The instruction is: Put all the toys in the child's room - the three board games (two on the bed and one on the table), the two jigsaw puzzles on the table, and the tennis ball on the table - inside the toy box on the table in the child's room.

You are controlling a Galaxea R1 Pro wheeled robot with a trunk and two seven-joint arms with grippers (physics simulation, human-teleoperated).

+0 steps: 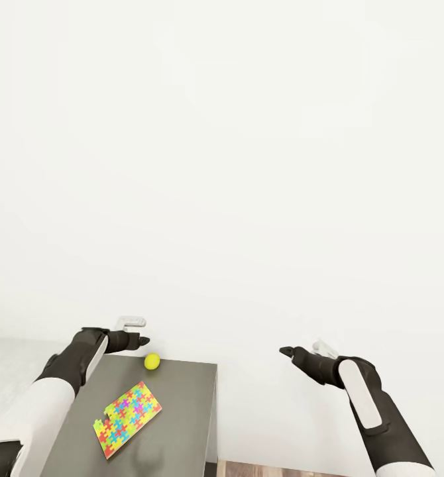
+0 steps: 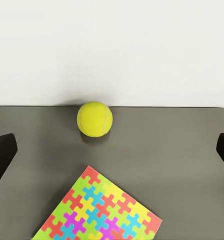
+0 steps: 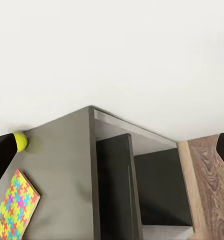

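Nearest my head camera lies a jigsaw puzzle [image 1: 127,419] flat on the dark grey tabletop [image 1: 182,411], with the tennis ball [image 1: 152,361] beyond it near the white wall [image 1: 248,165]. My left tool [image 1: 142,340] hovers just beside the ball, on the near side of the tabletop's back edge. Its wrist camera shows its dark fingertips [image 2: 1,155] spread wide, with the ball [image 2: 94,118] centred between them but farther off and the puzzle's [image 2: 99,210] corner closer in. My right tool [image 1: 285,350] hangs well apart from the ball, out past the tabletop's open end; its fingers [image 3: 2,155] are also spread. Its wrist camera adds the tabletop's underside panels [image 3: 117,185] and wood-plank floor [image 3: 207,175] beside them.
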